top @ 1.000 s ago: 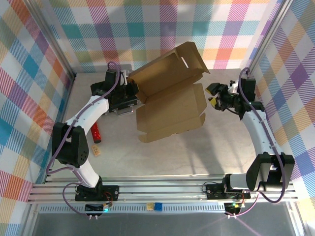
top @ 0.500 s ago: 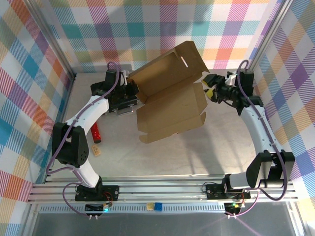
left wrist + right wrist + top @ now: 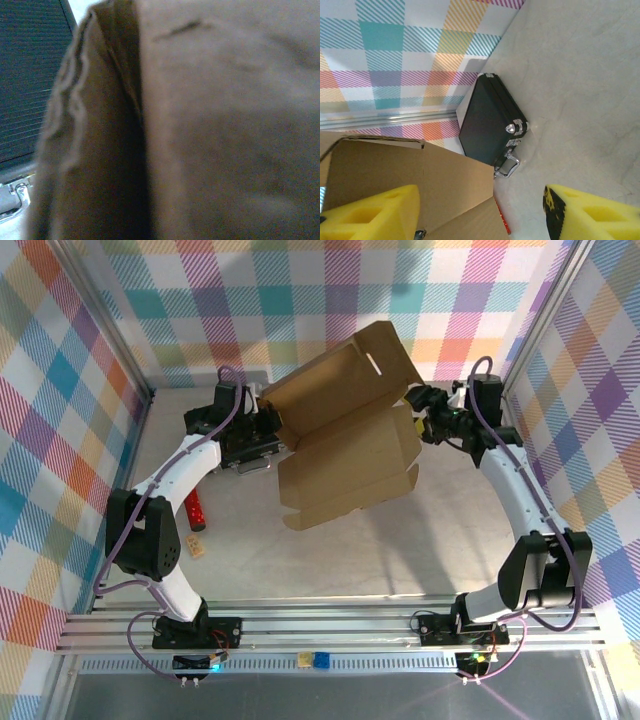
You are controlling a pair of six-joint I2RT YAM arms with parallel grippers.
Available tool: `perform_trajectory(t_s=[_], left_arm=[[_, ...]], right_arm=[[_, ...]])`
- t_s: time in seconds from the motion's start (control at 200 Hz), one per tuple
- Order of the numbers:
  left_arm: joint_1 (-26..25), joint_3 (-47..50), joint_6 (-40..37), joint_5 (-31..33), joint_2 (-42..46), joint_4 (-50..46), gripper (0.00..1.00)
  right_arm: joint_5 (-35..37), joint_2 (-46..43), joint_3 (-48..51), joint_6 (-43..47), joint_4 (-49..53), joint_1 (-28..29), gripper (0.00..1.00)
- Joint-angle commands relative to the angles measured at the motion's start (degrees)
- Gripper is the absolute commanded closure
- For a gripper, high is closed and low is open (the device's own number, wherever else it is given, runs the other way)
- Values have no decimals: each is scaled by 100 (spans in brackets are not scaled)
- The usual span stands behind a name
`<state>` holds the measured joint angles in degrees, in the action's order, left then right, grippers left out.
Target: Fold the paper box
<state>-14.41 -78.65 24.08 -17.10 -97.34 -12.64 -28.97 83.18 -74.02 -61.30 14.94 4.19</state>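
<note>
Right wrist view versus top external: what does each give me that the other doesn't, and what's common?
Right wrist: a clear look at the black case and its chrome latches, and yellow pads standing apart. Top external: the left gripper at the left edge of the paper box, lid raised, plus a red item and small block by the left arm. Both: paper box and right gripper.

I see a grey table (image 3: 400,550) carrying a black case (image 3: 487,125), a red stick (image 3: 194,510) and a tan block (image 3: 196,549).
</note>
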Motion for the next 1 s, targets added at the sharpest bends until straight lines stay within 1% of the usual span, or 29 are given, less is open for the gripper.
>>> perform_trajectory(t_s=[0.0, 0.04, 0.14, 0.325, 0.625, 0.705, 0.745, 0.81, 0.995], left_arm=[[62, -194, 139, -175, 40, -10, 100], [62, -183, 143, -179, 40, -22, 100], [62, -194, 158, -179, 42, -53, 100], [36, -274, 186, -162, -16, -151, 100], [-34, -359, 254, -149, -73, -178, 100], [-35, -397, 250, -128, -81, -254, 100], [-37, -455, 234, -90, -84, -280, 100], [-35, -601, 165, 45, -124, -714, 100], [-26, -975, -79, 437, -235, -1443, 100]], right_arm=[[-89, 14, 79, -95, -554, 26, 34], [-147, 97, 49, -132, -667, 74, 33], [-203, 314, -215, 0, -529, 215, 33], [-158, 415, -290, 109, -478, 393, 33], [86, 688, -596, 562, 73, 676, 34], [187, 726, -718, 789, 438, 724, 38], [296, 641, -726, 909, 575, 729, 39], [587, 401, -770, 1244, 849, 724, 39], [1336, -372, -1031, 2538, 1591, 716, 37]])
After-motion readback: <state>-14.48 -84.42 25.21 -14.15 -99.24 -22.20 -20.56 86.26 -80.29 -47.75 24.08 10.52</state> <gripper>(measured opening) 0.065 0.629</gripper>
